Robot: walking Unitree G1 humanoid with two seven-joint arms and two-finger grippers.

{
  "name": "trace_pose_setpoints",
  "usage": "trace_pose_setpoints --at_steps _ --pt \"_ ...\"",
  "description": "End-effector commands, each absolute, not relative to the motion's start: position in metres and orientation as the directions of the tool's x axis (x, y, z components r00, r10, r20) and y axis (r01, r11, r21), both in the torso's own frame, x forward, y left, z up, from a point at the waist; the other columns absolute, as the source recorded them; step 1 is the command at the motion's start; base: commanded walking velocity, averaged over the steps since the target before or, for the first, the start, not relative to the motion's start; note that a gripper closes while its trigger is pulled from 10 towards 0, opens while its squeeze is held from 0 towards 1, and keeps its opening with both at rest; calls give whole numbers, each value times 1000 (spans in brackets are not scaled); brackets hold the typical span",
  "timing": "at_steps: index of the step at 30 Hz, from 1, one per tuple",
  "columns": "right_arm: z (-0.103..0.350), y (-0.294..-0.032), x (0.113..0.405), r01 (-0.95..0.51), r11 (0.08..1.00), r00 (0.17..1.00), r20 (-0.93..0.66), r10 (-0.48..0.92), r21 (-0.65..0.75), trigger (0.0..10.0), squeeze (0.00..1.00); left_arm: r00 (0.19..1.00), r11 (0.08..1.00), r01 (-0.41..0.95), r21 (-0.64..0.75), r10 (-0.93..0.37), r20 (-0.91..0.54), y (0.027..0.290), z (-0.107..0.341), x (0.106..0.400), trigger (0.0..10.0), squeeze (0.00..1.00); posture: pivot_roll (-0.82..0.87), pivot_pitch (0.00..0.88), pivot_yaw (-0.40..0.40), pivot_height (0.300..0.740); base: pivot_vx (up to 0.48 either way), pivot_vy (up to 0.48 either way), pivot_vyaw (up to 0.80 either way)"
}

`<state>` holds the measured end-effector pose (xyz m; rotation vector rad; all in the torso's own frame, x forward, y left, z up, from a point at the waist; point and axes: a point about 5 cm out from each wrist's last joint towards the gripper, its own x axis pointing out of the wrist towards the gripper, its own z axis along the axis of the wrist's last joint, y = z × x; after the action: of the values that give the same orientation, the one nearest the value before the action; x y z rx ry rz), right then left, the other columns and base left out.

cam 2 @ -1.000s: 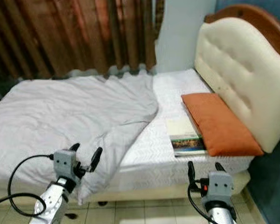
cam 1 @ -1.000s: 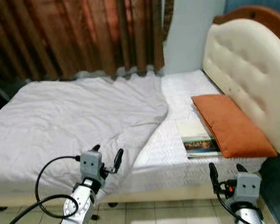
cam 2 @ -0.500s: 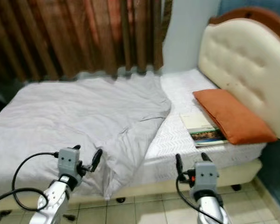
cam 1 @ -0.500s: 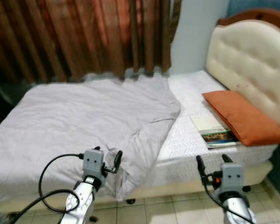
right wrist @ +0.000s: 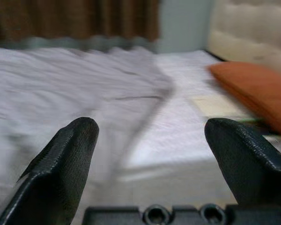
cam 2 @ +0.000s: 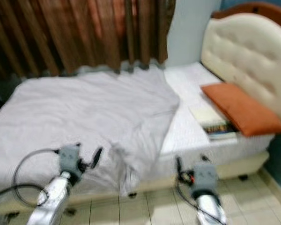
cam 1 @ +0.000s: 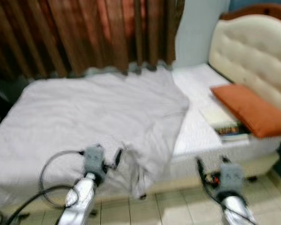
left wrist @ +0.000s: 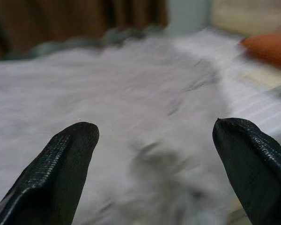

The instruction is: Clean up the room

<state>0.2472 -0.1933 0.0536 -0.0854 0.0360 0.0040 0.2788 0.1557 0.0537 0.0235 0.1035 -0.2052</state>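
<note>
The view has swung left and blurred since a second ago; the bed's things lie as before. Left end effector and right end effector, both spread open and empty, hover before the bed's near edge. The rumpled grey blanket covers the white-sheeted bed; the orange rectangular pillow lies by the cream tufted headboard, touching the stacked books. Brown curtains hang behind.

blanket on bed; pillow right, book beside
</note>
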Motion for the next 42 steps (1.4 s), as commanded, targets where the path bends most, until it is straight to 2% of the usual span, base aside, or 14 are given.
trace_pose_setpoints --at_steps 1,12,15,20,26,30,34,37,42 --pt "52 -201 246 6 995 999 -53 -12 -96 10000 0 972 979 202 -5 -201 -120 152 52 279 10000 0 -122 22 61 740 304 371 0" --pt "50 -199 245 -8 996 998 -65 2 -83 10000 0 964 970 238 51 -230 -131 150 56 289 10000 0 -123 27 61 740 316 361 -800" --pt "50 -200 245 -9 997 998 -64 4 -79 10000 0 961 965 254 71 -244 -129 147 57 290 10000 0 -125 24 62 740 308 0 -800" --pt "51 -201 238 -20 998 998 -66 16 -67 10000 0 956 959 280 48 -273 -110 145 53 267 10000 0 -128 29 59 740 0 0 -800" --pt "50 -196 237 -50 996 996 -79 45 -67 10000 0 958 963 269 11 -267 -106 136 51 269 10000 0 -127 32 49 740 0 0 -800" --pt "54 -194 241 -90 992 993 -80 83 -92 10000 0 966 976 211 -53 -216 -139 141 45 267 10000 0 -130 53 31 740 194 -366 -600" --pt "53 -198 240 -79 994 993 -96 71 -82 10000 0 969 980 185 -67 -193 -154 143 41 265 10000 0 -131 60 11 740 256 -404 0" --pt "50 -207 238 -81 995 987 -142 72 -58 10000 0 971 984 160 -72 -170 -169 144 34 258 10000 0 -128 78 -36 740 261 -400 0" --pt "49 -213 240 -97 993 983 -160 85 -66 10000 0 972 987 140 -77 -152 -180 143 31 254 10000 0 -116 77 -49 740 266 -397 0"
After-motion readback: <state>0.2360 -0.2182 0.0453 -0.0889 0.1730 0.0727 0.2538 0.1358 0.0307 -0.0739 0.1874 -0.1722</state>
